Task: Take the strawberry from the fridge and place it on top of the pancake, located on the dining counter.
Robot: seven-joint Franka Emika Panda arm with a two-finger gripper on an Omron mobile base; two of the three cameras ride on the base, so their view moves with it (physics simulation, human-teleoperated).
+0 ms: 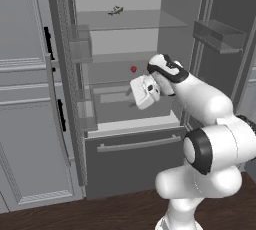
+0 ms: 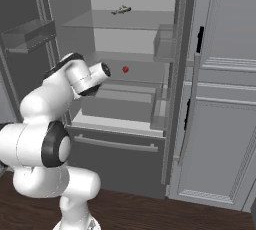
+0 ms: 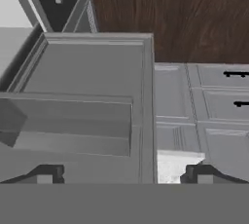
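The strawberry (image 1: 133,69) sits on a middle glass shelf (image 1: 107,58) of the open fridge (image 1: 125,146), far behind the hand. Just right and nearer, the claw (image 3: 124,173) hangs released, its 2 tips spread, holding nothing.

Dark wood floor (image 1: 115,211), light grey panelled cabinets (image 2: 220,124) with black handles.

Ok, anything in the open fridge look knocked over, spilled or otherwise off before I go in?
Nothing stands out. The fridge has both doors open, and the strawberry sits alone on a middle shelf. A small grey-green item lies flat on the top glass shelf. No spills show. The gripper is open, short of the berry.
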